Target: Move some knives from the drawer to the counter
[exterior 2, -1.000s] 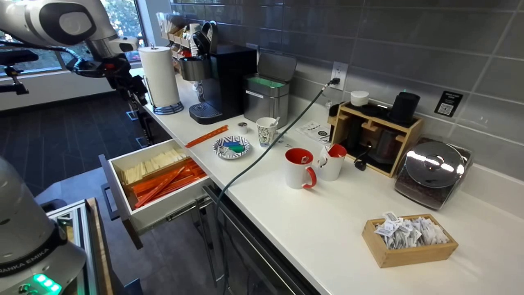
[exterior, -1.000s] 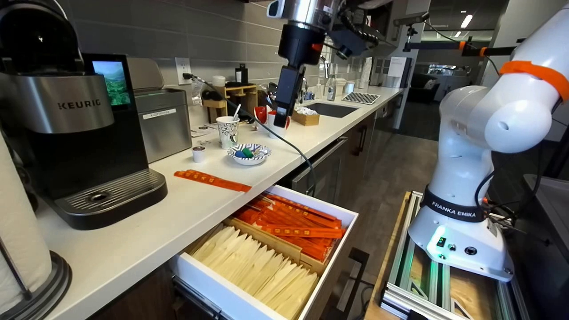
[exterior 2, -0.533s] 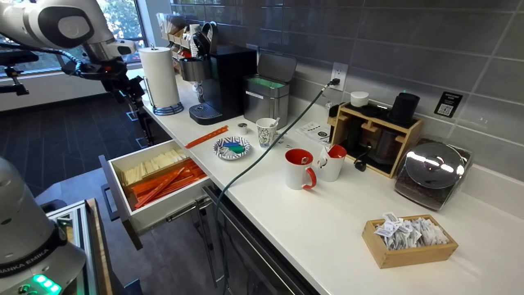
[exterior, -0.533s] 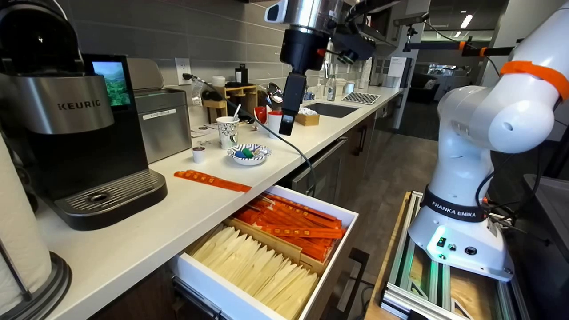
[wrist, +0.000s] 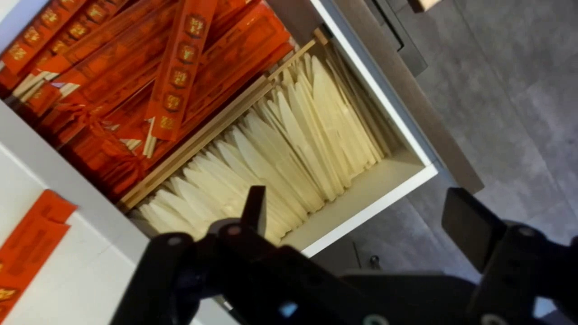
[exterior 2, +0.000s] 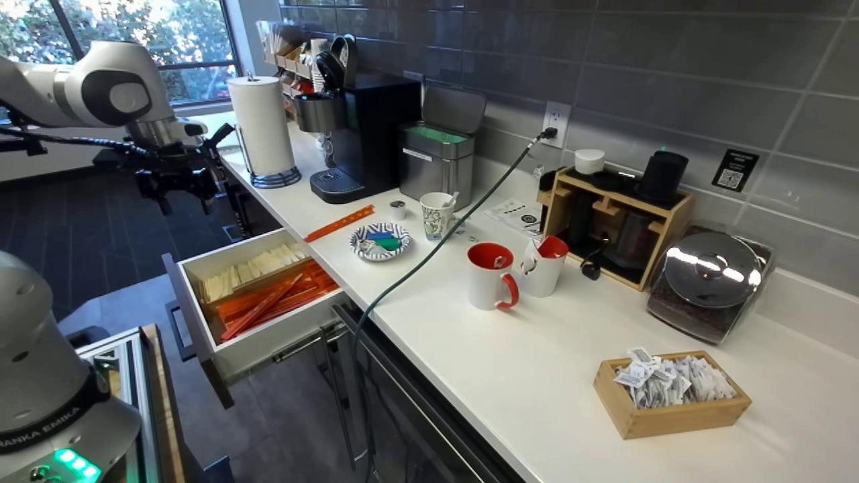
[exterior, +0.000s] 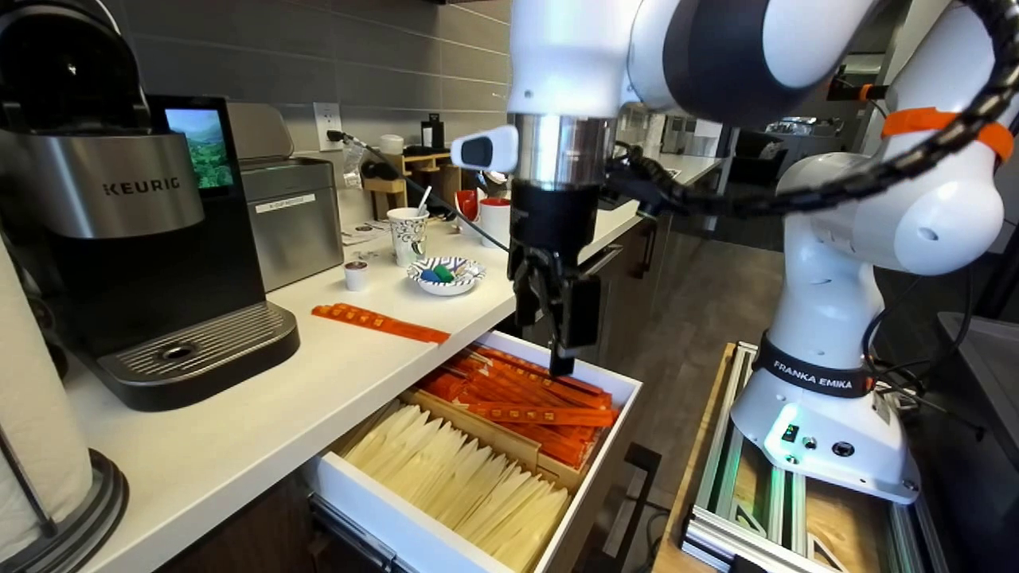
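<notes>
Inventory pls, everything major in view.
drawer: one, white, open under counter
counter: one, white, above drawer
knives: many, cream, drawer
chopstick packets: many, orange, drawer; fewer on counter
coffee maker: one, black, counter
bin: one, silver, counter
paper cup: one, white, counter
bowl: one, white and blue, counter
mugs: two, white and red, counter
wooden box: one, tan, counter
rack: one, tan, counter
metallic device: one, silver, counter
paper towels: one roll, white, counter
cable: one, dark, across counter
arm: one, white, near counter
fingers: two, black, above drawer height

Pale, tapering knives lie packed in one side of the open white drawer, below the counter.
</notes>
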